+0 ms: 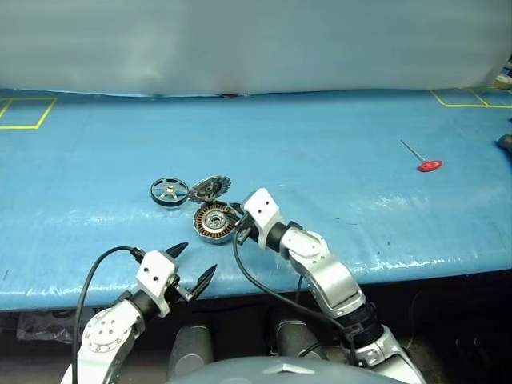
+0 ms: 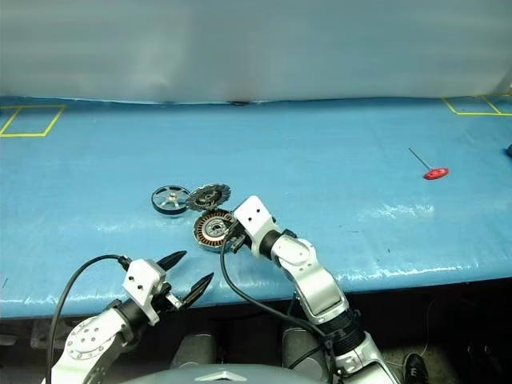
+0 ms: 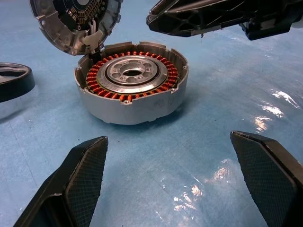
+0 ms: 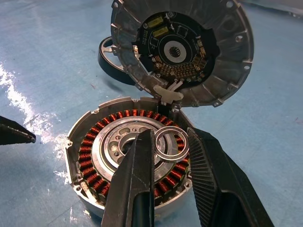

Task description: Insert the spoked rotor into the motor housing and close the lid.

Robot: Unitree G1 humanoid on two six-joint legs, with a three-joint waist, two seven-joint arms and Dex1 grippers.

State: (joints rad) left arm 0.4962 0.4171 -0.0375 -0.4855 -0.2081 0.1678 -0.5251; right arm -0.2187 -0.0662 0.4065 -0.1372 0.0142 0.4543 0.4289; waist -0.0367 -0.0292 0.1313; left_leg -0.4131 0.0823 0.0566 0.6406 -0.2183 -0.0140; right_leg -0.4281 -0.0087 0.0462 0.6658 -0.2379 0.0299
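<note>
The motor housing [image 1: 214, 222] is a round silver cup with copper coils [image 4: 90, 146], standing on the blue table. Its lid [image 4: 182, 52] is hinged up at the far edge, its circuit-board face showing. The spoked rotor [image 1: 168, 191] lies flat on the table just left of the lid. My right gripper [image 4: 170, 137] hovers over the housing's right side, shut on a small silver ring [image 4: 171, 157]. Nearer the table's front edge, my left gripper [image 1: 197, 260] is open, pointing at the housing with nothing between its fingers [image 3: 85, 165].
A red-handled tool [image 1: 429, 166] lies far right on the blue table [image 1: 320, 144]. Yellow tape marks [image 1: 24, 112] sit at the back corners. A black cable [image 1: 256, 284] hangs from my right wrist over the table's front edge.
</note>
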